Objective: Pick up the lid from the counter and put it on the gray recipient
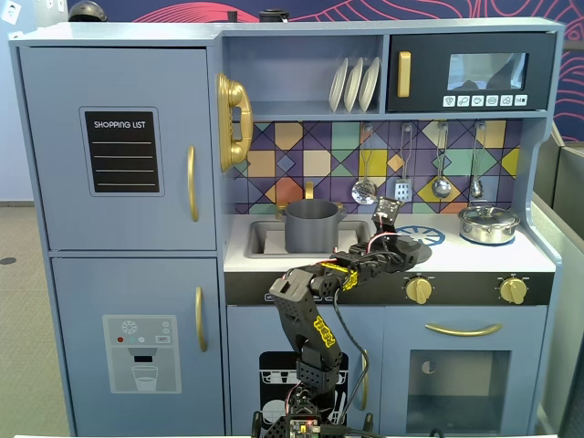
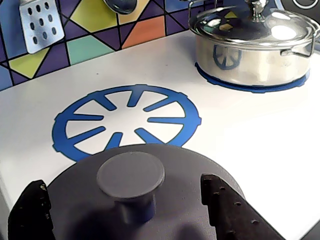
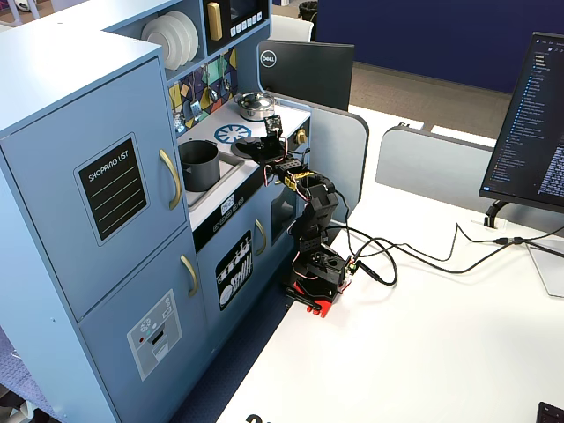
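We've got the end effector (image 2: 125, 210) spread open astride the lid (image 2: 150, 200)'s knob; clamp off-centre and it slips, skidding toward the burner ring (image 2: 125, 120) at 12 o'clock.

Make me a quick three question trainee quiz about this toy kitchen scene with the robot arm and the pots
1. True or false: the dark-gray lid already sits on the gray pot.
2. In the wrist view, what lies between the fingers? A) a spatula B) the lid's knob C) the silver pot
3. Where does the gray pot stand?

Key:
1. False; it is beside the blue burner ring, over the counter.
2. B
3. In the sink recess, left of the ring in a fixed view.
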`<control>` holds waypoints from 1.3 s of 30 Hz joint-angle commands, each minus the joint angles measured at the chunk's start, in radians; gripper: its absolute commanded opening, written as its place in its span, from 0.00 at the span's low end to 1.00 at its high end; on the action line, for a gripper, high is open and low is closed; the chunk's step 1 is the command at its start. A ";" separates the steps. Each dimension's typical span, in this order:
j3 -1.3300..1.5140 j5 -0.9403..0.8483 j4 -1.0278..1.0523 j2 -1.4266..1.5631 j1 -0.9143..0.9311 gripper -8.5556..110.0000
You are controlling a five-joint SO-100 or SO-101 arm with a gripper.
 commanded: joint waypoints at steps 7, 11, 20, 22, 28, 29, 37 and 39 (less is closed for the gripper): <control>-0.123 0.006 -0.049 -0.074 -0.003 0.31; -0.126 -0.006 -0.055 -0.095 -0.008 0.26; -0.063 -0.017 -0.084 -0.075 -0.034 0.07; -0.051 -0.015 -0.087 -0.064 -0.037 0.07; -0.038 -0.025 -0.077 -0.038 -0.040 0.07; -0.041 -0.025 -0.077 -0.038 -0.040 0.07; -0.153 -0.025 -0.040 -0.038 -0.040 0.07; -0.184 -0.025 -0.031 -0.038 -0.040 0.07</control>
